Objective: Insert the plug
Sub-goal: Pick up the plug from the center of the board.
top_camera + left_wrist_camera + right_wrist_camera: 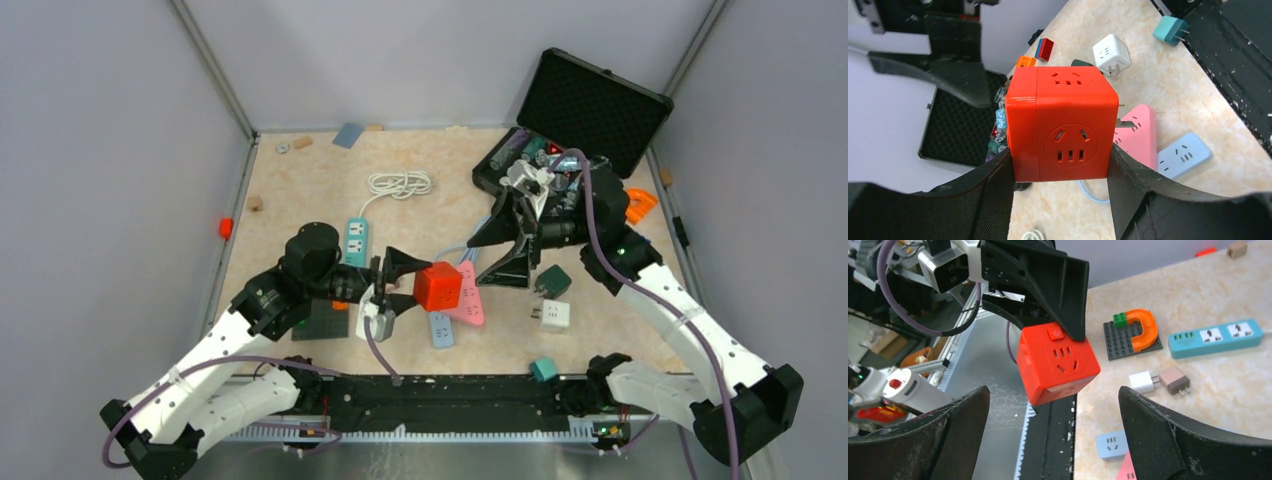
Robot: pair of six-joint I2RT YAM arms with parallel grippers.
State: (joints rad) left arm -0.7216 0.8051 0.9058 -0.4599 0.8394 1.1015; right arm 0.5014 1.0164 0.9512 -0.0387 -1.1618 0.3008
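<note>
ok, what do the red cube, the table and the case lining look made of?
Cube: moulded plastic, smooth with a slight sheen; a seam line and crisp moulded socket slots show.
Table: beige marble pattern, flat and fairly matt; likely printed laminate or vinyl, real stone not ruled out.
Case lining: black, dimpled, probably foam.

Red cube socket (437,286): one.
Flat power strips: three. Teal strip (357,240), pink strip (470,303), pale blue strip (441,329).
Loose plug adapters on tabletop (300,200): five. White cube adapter (553,316), dark green adapter (552,280), teal adapter (543,370), white charger (1143,381), brown charger (1173,380).
White cable coil (401,183): one.
Black case (590,105): one.
Black baseplate (1128,342): one, bearing one orange arch (1144,326), one green brick (1119,318).
Tan blocks (255,203): four.
Small red pieces (226,227): two.
</note>
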